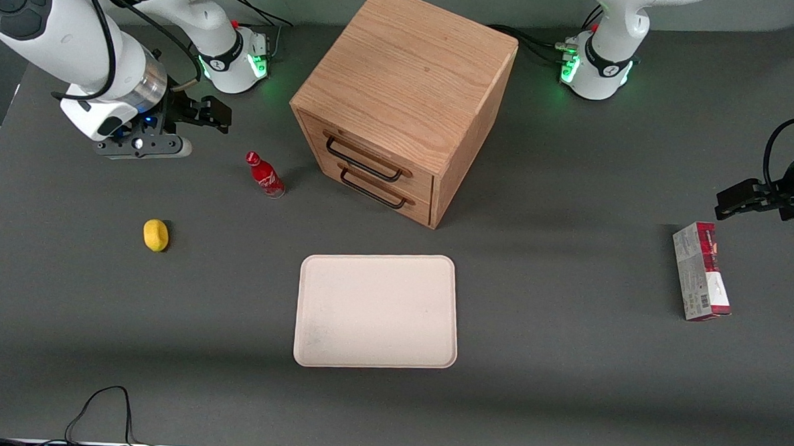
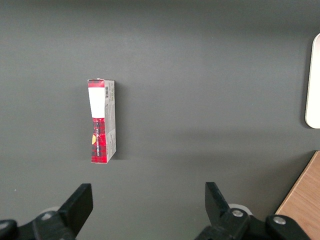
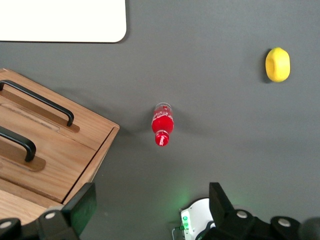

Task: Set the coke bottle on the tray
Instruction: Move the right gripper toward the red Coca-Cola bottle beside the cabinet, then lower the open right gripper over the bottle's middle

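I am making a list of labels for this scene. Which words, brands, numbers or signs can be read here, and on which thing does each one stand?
No text can be read with certainty.
Small red coke bottle with red cap: white script logo, too small to read.
Red-and-grey carton: a barcode and fine print, too blurred to read.
Cream-white rectangular tray, wooden drawer cabinet, yellow lemon: no text.
The open right gripper hangs above the table near the bottle: no text.

Dark grey matte desk (image 1: 564, 391) under even overhead light, soft shadows falling mostly sideways. Wooden two-drawer cabinet (image 1: 410, 83) stands upon it; black cables (image 1: 104, 408) loop at the desk's near edge.
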### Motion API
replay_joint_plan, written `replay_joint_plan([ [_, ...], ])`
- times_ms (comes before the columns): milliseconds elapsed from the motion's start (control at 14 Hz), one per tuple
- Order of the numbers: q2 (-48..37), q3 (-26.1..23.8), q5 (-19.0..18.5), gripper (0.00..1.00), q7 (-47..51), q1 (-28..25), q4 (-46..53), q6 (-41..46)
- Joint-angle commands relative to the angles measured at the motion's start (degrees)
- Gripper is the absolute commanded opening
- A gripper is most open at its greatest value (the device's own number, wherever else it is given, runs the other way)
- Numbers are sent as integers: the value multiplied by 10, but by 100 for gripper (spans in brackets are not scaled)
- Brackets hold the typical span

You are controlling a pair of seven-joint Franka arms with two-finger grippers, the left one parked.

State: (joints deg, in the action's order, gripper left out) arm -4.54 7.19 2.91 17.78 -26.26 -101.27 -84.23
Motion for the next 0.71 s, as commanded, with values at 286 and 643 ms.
replay_joint_plan([
  [286, -102, 5, 6, 100, 7, -5, -172, -96],
  [643, -102, 4, 2, 100, 7, -24, -290, -240],
])
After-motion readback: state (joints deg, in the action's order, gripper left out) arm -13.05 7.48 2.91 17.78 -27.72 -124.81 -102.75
